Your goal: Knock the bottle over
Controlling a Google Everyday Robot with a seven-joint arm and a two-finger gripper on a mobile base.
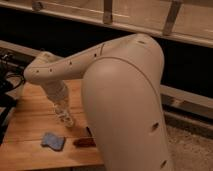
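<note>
While tool [66,119] hangs over table [30,125], bottle [84,142] lying flat

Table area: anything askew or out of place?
A dark bottle-like item lies flat on the wooden table, beside a blue sponge. The gripper hangs well above them. No spill visible.
</note>
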